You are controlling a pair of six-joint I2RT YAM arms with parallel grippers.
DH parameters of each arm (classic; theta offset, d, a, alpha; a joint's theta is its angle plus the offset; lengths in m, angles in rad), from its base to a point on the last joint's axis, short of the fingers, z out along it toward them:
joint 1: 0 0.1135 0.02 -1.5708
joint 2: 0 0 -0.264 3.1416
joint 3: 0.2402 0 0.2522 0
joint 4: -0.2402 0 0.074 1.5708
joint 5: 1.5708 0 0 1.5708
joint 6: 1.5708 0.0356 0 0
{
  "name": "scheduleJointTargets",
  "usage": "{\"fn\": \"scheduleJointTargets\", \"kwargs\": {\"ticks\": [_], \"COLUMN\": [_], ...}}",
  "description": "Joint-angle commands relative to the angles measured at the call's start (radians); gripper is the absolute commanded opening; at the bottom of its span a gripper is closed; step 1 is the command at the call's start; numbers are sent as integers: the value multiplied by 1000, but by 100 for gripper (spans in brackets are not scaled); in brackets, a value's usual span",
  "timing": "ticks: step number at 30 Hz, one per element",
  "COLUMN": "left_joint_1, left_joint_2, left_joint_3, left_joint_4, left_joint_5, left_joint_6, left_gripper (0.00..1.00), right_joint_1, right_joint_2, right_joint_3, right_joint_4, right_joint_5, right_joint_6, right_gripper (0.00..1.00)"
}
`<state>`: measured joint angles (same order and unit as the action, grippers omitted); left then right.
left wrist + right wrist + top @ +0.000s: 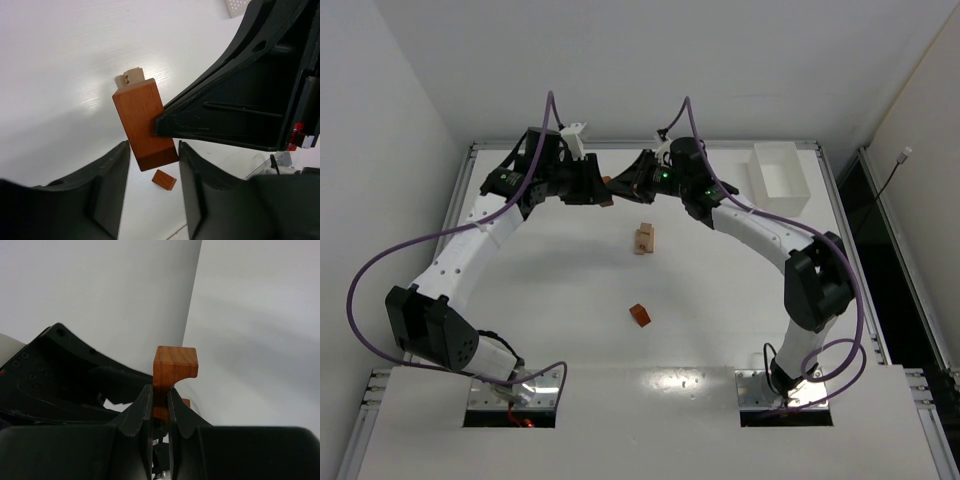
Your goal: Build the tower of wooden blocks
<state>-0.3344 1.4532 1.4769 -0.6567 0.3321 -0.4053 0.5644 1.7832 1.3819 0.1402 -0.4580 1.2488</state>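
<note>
While our right gripper (pixel 160 390) is pinching the block (pixel 175 365) inside our narrow left gripper (pixel 154 147), letting go early is risking a drop.

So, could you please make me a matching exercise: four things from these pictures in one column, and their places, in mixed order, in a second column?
Things
1. tall orange block
2. tan stack
3. small orange piece
4. white tray

Places
A. far right part of the table
B. lying alone on the near half of the table
C. clamped in the right gripper, above the table
D. standing near the middle of the table

Pairs: 1-C, 2-D, 3-B, 4-A
</note>
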Motion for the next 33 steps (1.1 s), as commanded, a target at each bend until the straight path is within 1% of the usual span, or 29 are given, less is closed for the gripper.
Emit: {"fn": "scheduleJointTargets", "kwargs": {"ticks": [1, 2, 4, 5, 6, 10, 15, 16, 17, 18, 19, 20, 21, 23, 25, 26, 28, 29, 30, 31, 32, 33], "left_joint_1": [-9, -9, -9, -9, -9, -9, -9, -9, -9, -9, -9, -9, -9, -9, -18, -18, -18, -29, -50, -61, -61, -74], "left_joint_2": [-4, -4, -4, -4, -4, -4, 6, 6, 6, 6, -4, -4, -14, -25, -37, -54, -68, -77, -77, -68, -54, -36], "left_joint_3": [28, 28, 28, 28, 28, 28, 28, 19, 19, 19, 7, -3, -3, -27, -36, -49, -64, -73, -73, -73, -73, -73], "left_joint_4": [12, 3, 3, 3, 3, -6, -6, -6, -6, -6, -15, -15, -15, -15, -15, -15, -15, -15, -15, -15, -26, -26], "left_joint_5": [-16, -25, -47, -47, -59, -68, -68, -77, -77, -77, -77, -77, -77, -97, -97, -106, -107, -117, -163, -185, -205, -223], "left_joint_6": [-6, -6, -15, -15, -15, -15, -24, -24, -24, -24, -24, -24, -24, -24, -24, -24, -24, -24, -24, -24, -24, -24], "left_gripper": [36, 31, 18, 7, 3, 0, 0, 0, 0, 0, 0, 0, 0, 0, 0, 0, 0, 0, 0, 0, 0, 0], "right_joint_1": [-6, -6, -6, -6, -6, -6, -6, -6, -6, -15, -15, -15, -26, -35, -63, -95, -141, -202, -268, -268, -331, -362], "right_joint_2": [1, 1, 1, 1, 1, -8, -8, -8, -8, -8, -8, -8, -18, -41, -65, -102, -145, -166, -209, -229, -251, -272], "right_joint_3": [14, 14, 14, 14, 14, 14, 14, 14, 14, 14, 14, 14, 14, 14, -10, -20, -50, -60, -70, -70, -82, -92], "right_joint_4": [15, 15, 4, 4, 4, -7, -7, -16, -1, -1, 9, 9, 21, 35, 44, 33, -66, -111, -233, -288, -325, -362], "right_joint_5": [22, 22, 33, 33, 33, 44, 53, 53, 53, 53, 53, 53, 53, 53, 44, 44, 56, 56, 137, 137, 178, 199], "right_joint_6": [-20, -20, -20, -20, -20, -20, -20, -20, -20, -20, -20, -20, -32, -61, -95, -157, -240, -358, -496, -497, -643, -714], "right_gripper": [0, 0, 0, 0, 0, 0, 1, 11, 23, 37, 58, 65, 75, 79, 81, 81, 81, 81, 79, 79, 79, 78]}}
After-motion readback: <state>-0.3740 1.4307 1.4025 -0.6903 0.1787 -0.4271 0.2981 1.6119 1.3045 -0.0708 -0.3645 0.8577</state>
